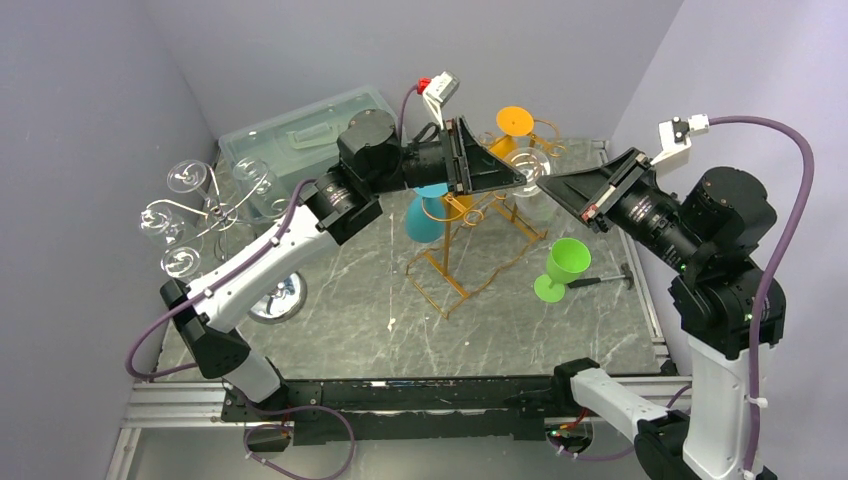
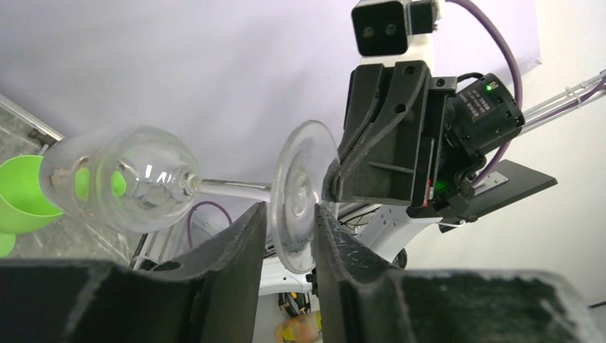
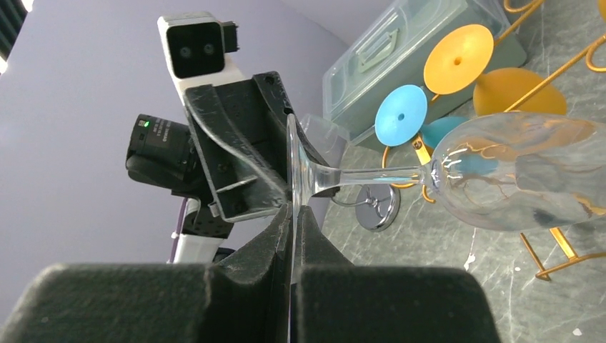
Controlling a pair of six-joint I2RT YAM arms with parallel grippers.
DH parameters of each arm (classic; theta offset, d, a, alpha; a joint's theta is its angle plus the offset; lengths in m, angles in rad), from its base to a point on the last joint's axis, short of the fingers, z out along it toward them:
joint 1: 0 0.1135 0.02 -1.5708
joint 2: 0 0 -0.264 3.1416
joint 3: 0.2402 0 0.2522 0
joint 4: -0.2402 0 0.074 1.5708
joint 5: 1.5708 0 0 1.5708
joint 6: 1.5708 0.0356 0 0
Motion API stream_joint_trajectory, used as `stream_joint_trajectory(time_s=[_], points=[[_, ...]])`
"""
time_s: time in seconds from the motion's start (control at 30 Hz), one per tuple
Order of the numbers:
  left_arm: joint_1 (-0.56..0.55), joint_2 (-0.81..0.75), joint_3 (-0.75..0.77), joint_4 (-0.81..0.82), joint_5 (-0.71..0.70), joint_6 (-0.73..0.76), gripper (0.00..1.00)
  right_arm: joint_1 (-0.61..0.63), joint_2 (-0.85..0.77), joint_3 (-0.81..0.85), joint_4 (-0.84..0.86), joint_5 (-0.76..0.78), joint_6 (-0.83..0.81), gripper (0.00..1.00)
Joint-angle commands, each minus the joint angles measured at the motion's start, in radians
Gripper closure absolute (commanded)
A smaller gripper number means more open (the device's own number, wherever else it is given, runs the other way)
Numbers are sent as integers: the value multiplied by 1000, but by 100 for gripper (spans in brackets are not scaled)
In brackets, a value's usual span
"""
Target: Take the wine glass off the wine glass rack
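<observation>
A clear wine glass [image 1: 530,166] hangs upside down in the air by the right top end of the golden-orange wine glass rack [image 1: 443,245]. My right gripper [image 1: 552,183] is shut on the rim of the glass's round foot, as the right wrist view [image 3: 293,211] shows, with the bowl [image 3: 514,171] pointing down. My left gripper [image 1: 518,180] faces it from the other side. In the left wrist view [image 2: 289,211] its jaws stand open around the foot [image 2: 300,193], with a gap on the left finger's side. I cannot tell whether the bowl touches the rack.
A blue glass [image 1: 430,215] and an orange glass [image 1: 515,120] hang on the rack. A green glass [image 1: 565,265] stands on the table at the right, beside a small dark tool [image 1: 605,282]. A chrome stand with clear glasses [image 1: 200,215] and a plastic box [image 1: 300,135] are at the left.
</observation>
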Motion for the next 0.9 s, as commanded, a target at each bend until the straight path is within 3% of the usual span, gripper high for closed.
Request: stream_joint_trajectory(time_s=[0.0,0.27,0.47,0.5,0.7,0.87], points=[[-5,-5,39,74,32,-39,67,1,22,75,109,-35,-56,100],[-6,-22,52,80,32,-63,100,1,45,89,131,-48,-103,100],[-5,-51,34,100,3,-71,100,2,40,48,192,-61,-136,100],[-5,-58,32,98,-4,-66,100,2,37,39,203,-61,-143,97],[-5,-77,54,66,-14,-31,100,2,17,-17,292,-48,-180,59],[-5,-112,52,26,-23,47,100,2,14,-32,325,-16,-242,36]])
